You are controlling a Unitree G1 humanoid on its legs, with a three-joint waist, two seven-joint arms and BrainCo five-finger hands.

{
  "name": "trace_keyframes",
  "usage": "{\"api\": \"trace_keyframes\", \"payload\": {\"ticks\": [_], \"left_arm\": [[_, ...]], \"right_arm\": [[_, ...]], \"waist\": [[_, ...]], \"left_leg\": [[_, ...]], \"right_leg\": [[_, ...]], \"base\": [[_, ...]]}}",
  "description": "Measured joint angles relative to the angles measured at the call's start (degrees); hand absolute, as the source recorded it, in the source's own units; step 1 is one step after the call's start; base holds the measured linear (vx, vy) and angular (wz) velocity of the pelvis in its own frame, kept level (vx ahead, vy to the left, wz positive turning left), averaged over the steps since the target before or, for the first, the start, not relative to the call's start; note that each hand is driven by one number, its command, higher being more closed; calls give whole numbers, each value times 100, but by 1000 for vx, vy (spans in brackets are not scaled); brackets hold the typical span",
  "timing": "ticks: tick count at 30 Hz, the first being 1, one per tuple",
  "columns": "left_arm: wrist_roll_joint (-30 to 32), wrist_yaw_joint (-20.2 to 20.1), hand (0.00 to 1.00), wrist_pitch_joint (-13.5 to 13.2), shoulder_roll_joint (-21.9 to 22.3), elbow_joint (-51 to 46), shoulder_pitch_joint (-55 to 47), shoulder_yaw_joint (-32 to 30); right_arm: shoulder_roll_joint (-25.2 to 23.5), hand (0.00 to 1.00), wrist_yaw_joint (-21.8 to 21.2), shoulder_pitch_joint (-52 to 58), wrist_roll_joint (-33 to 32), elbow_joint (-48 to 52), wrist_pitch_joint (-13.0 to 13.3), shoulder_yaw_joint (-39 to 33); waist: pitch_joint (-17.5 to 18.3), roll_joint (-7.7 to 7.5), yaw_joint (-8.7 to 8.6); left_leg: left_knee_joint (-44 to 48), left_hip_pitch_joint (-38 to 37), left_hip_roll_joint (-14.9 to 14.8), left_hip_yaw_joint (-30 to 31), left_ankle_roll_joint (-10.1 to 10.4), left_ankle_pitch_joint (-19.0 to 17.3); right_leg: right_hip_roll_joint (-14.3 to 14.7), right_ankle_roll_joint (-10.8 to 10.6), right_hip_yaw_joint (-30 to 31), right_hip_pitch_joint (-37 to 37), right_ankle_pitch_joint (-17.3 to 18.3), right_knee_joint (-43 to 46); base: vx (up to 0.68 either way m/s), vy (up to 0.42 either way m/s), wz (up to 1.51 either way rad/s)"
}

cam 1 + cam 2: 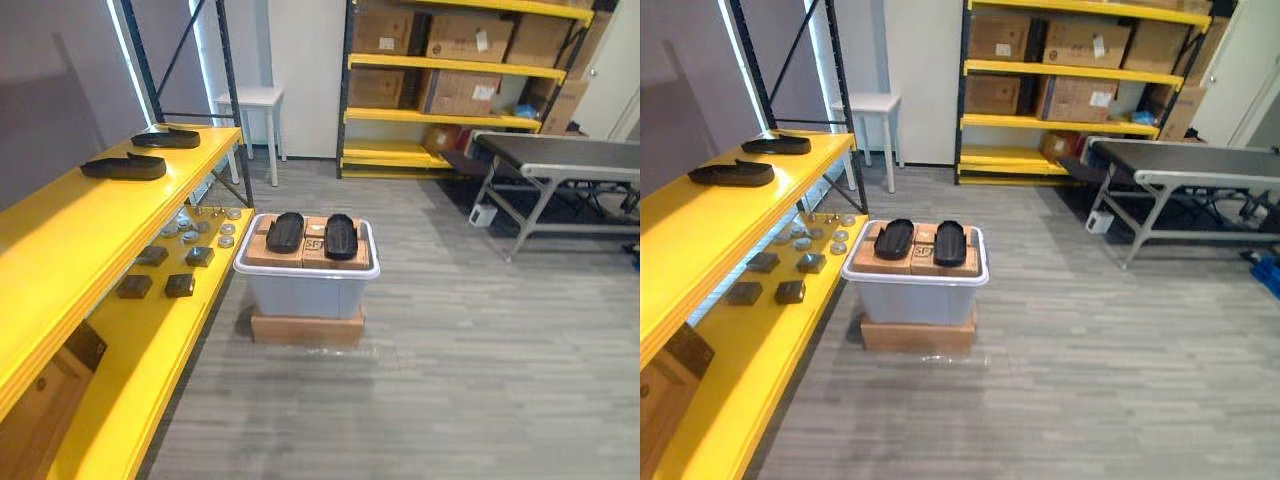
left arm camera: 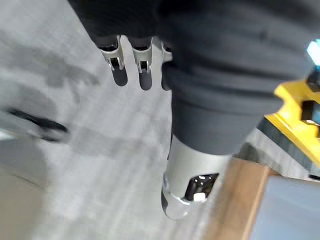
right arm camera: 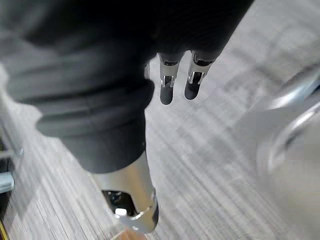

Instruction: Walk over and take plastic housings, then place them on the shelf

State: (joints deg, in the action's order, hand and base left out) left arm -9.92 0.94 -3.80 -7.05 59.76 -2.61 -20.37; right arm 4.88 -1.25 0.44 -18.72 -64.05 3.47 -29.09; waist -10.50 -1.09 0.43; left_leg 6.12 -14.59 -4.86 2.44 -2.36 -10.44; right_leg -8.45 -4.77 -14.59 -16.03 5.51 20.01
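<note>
Left hand (image 2: pixel 145 70), right hand (image 3: pixel 167 86) (fingers slack), housings (image 1: pixel 285 231) on bin (image 1: pixel 305 295)

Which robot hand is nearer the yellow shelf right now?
Left, most likely. The left robot hand hangs with the yellow shelf's edge close beside it; the right robot hand hangs over grey floor on the robot's far side from it.

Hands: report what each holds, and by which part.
Nothing is held. Left hand and right hand are open and empty; two housings lie on boxes in the bin.
</note>
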Motion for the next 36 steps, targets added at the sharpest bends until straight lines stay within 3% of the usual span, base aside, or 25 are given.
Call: {"api": "trace_keyframes", "payload": {"ticks": [1,2,3,5,6,7,8,9,10,11,12,13,14,15,16,17,18,19,22,23,24,26,28,33,36], "left_arm": [[-2,5,0,-4,28,1,38,-4],[-2,29,0,0,169,33,69,-68],[-1,19,0,-13,311,12,68,-80],[-1,2,0,-14,595,6,-6,-504],[-7,3,0,-17,648,-14,-30,-628],[-13,-2,0,-36,720,-37,-87,-762],[-20,-19,0,-34,743,-42,-170,-739],[-34,-18,0,-31,739,-31,-216,-737],[-237,-6,0,-31,626,-34,-316,-741],[-252,-13,0,-32,592,-28,-358,-743],[-349,-10,0,-36,597,-6,-466,-751],[-356,-10,0,-30,609,-3,-527,-737],[-359,-12,0,-13,635,0,-669,-729],[-362,-9,0,-5,647,20,-839,-699],[-369,1,0,3,564,80,-849,-640],[-438,0,0,-9,280,94,-762,-270],[-440,2,0,-8,238,57,-768,-162],[-440,-1,0,-18,216,-36,-804,23],[-440,30,0,9,158,-218,-681,229],[-445,109,0,-6,104,-458,-595,466],[-456,148,0,-123,35,-704,-478,657],[-465,184,0,-228,242,-944,-395,724],[-601,265,0,-307,353,-1200,-389,753],[-895,377,0,-381,419,-1354,-264,1228],[-947,412,0,-390,466,-1359,-114,1406]], "right_arm": [[11,0,1,41,-5,-4,-2,-5],[76,0,2,165,-14,-7,-6,-29],[80,0,-7,150,-20,4,-10,-147],[-36,0,-64,200,-132,53,-18,-371],[-71,0,-72,254,-134,65,-20,-363],[-151,0,-81,338,-138,180,-27,-322],[-183,0,-80,380,-149,285,-26,-217],[-195,0,-74,357,-149,282,-26,-213],[-238,0,-38,312,-178,286,-23,-214],[-256,0,-29,232,-192,285,-22,-222],[-230,0,4,129,-281,286,-10,-227],[-211,0,14,58,-327,297,-2,-225],[-159,0,45,-37,-338,335,6,-219],[-147,0,82,-39,-331,495,24,-113],[-239,0,126,-57,-317,506,32,1],[-277,0,286,-6,65,1640,52,703],[-274,0,301,-10,250,1858,131,734],[-253,0,306,-17,401,1936,207,743],[-216,0,349,12,581,2426,219,1038],[-206,0,421,126,785,2970,214,1311],[-172,0,506,234,1092,3549,234,1529],[-13,0,661,235,1342,3931,232,1556],[40,0,863,124,1742,4342,234,1582],[97,0,1360,-684,1957,4552,232,1580],[162,0,1712,-1666,1994,4369,229,1583]], "waist": [[-7,-31,-29],[32,122,-160],[62,240,-86],[55,298,-53],[52,318,-59],[45,342,-40],[-15,321,23],[-20,334,64],[-19,226,187],[-25,182,209],[-73,141,273],[-74,146,302],[-60,164,336],[-2,258,391],[3,87,428],[81,-47,322],[84,-38,317],[67,30,321],[34,118,307],[43,112,253],[54,-20,170],[135,229,126],[94,380,197],[-414,417,243],[-836,445,424]], "left_leg": [[-7,-86,-12,98,45,-107],[-50,-206,-161,363,1,-258],[77,-187,-244,380,7,-178],[1532,116,-351,466,280,-17],[2218,333,-425,476,544,158],[3747,926,-546,557,1162,915],[5162,1589,-680,511,1388,1050],[5656,1890,-744,374,1410,977],[6016,2567,-900,-130,1216,684],[5850,2766,-947,-357,1090,481],[5092,3018,-961,-747,933,75],[4490,3083,-906,-859,910,-39],[2843,3057,-691,-914,808,54],[1619,2970,-499,-775,535,947],[1566,2861,-337,-820,531,956],[1297,2464,-98,-734,425,720],[1112,2196,-121,-727,420,722],[984,1971,-197,-712,419,724],[549,1542,-445,-722,487,698],[339,1566,-481,-728,642,788],[212,1646,-333,-649,738,818],[-91,1633,-446,-383,759,818],[-201,1677,-595,-318,762,821],[165,2274,-597,42,921,913],[273,2627,-476,236,940,998]], "right_leg": [[30,5,49,-46,-456,-561],[189,414,103,-22,-946,-471],[255,349,148,-161,-583,-76],[381,567,64,169,45,372],[448,603,-26,404,190,353],[576,676,-163,879,430,213],[721,734,-203,1341,564,8],[777,745,-197,1590,575,-163],[800,722,-154,2141,560,-672],[769,696,-116,2317,545,-827],[673,649,4,2644,517,-1054],[594,608,41,2759,518,-1139],[466,427,143,2961,558,-1252],[430,206,235,3089,696,-1305],[245,166,300,3148,719,-1344],[56,43,709,2920,257,-347],[44,45,789,2688,142,383],[78,-97,806,2520,377,782],[280,44,777,1904,980,770],[342,58,794,1515,931,218],[256,207,833,1321,279,-490],[450,281,756,1353,172,-703],[652,373,766,1358,25,-993],[708,403,581,1107,-70,-1083],[618,365,428,912,-111,-1091]], "base": [[699,-365,86],[871,-410,53],[734,-334,31],[605,-251,0],[616,-249,34],[557,-196,34],[545,-171,21],[631,-120,-5],[520,-78,-15],[630,-54,-29],[420,10,-33],[548,90,-48],[546,168,-51],[547,196,-48],[1098,409,16],[1091,343,41],[1097,274,55],[372,-24,9],[168,-119,-12],[86,-207,3],[103,-276,21],[116,-221,10],[93,-106,-19],[37,-50,17],[-8,45,30]]}}
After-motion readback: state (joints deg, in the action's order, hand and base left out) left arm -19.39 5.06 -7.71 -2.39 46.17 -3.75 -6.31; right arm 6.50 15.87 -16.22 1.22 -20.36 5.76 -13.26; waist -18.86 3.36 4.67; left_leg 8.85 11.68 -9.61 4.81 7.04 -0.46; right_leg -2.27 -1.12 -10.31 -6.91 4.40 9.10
